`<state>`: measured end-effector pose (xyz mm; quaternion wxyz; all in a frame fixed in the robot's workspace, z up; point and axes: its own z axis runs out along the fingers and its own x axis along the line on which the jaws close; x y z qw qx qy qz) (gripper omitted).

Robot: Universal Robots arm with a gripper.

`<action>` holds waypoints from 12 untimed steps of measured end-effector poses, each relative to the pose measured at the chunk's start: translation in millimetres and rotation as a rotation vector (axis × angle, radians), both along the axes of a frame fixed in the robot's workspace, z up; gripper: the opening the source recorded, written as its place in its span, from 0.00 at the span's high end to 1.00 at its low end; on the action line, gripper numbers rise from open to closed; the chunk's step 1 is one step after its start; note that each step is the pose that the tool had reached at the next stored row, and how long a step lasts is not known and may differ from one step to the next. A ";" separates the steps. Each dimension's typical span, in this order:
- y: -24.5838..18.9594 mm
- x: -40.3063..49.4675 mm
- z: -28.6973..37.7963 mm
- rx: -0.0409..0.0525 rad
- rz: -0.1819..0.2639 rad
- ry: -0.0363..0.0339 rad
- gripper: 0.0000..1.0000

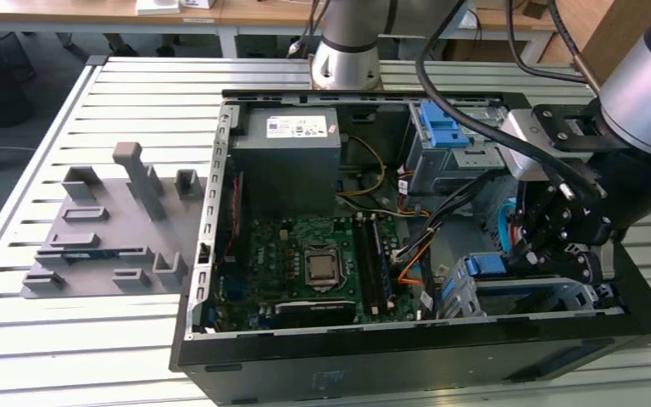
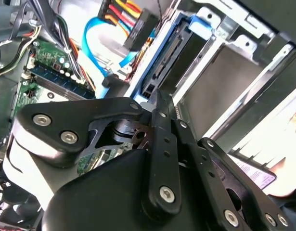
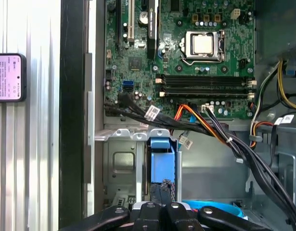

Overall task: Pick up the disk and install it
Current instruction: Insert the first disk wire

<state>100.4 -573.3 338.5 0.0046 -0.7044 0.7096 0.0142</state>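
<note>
The disk (image 1: 486,265) stands on edge in a slot of the silver drive cage (image 1: 580,297) at the near corner of the open computer case, on the exterior view's right; its blue bracket shows on top. In both wrist views the disk's blue bracket (image 3: 162,149) (image 2: 199,25) sits at the top of the cage. My gripper (image 1: 542,261) reaches down into the case at the cage. Its black fingers (image 3: 162,195) (image 2: 160,103) are pressed together, with their tips against the disk's near end.
Orange, blue and black cables (image 3: 210,127) run between the motherboard (image 1: 314,263) and the cage, close to my fingers. A grey power-supply box (image 1: 286,153) and a second cage with a blue latch (image 1: 444,136) fill the case's far end. A grey holder fixture (image 1: 111,229) stands on the slatted table.
</note>
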 end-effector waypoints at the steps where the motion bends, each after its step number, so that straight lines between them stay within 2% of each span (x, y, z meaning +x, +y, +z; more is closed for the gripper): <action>1: 0.1 1.0 0.0 0.0000 0.000 0.0000 0.89; 5: 0.0 2.0 0.5 -0.0001 0.000 -0.0001 0.89; 10: 0.1 2.1 9.7 0.0000 0.000 -0.0025 0.89; 12: 0.5 2.7 10.9 0.0002 0.000 -0.0032 0.89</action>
